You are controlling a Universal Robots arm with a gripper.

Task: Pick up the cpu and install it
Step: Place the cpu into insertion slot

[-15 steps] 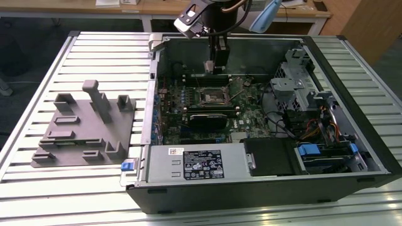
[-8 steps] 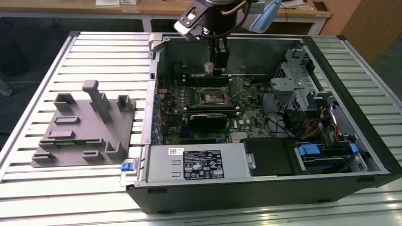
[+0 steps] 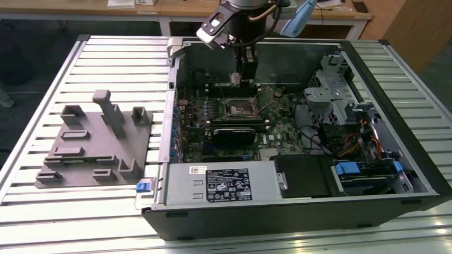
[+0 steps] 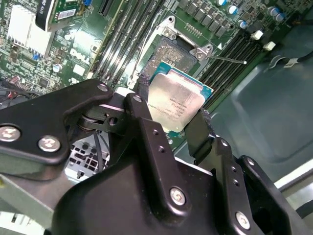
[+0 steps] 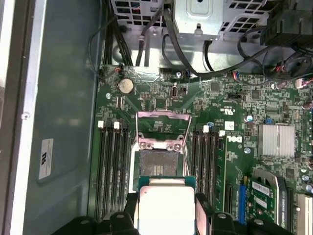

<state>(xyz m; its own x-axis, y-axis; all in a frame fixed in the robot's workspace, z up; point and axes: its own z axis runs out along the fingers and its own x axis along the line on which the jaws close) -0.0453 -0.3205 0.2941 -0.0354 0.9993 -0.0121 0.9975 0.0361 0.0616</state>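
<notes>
My gripper (image 4: 172, 102) is shut on the cpu (image 4: 177, 99), a flat square chip with a silvery top and a thin green edge. A black finger (image 4: 195, 131) presses each of two opposite edges. In the first wrist view the cpu (image 5: 164, 206) hangs just beside the socket (image 5: 160, 164), whose metal frame (image 5: 163, 128) is swung up and whose bed is bare. In the exterior view the gripper (image 3: 240, 80) hovers inside the open computer case, a little beyond the socket (image 3: 236, 108) and above the motherboard.
Memory slots (image 5: 110, 166) flank the socket on both sides. A black card (image 3: 236, 135), a power supply (image 3: 222, 182) and a drive cage (image 3: 332, 90) crowd the case. A grey fixture (image 3: 95, 143) stands on the slatted table (image 3: 106, 58) at the exterior view's left.
</notes>
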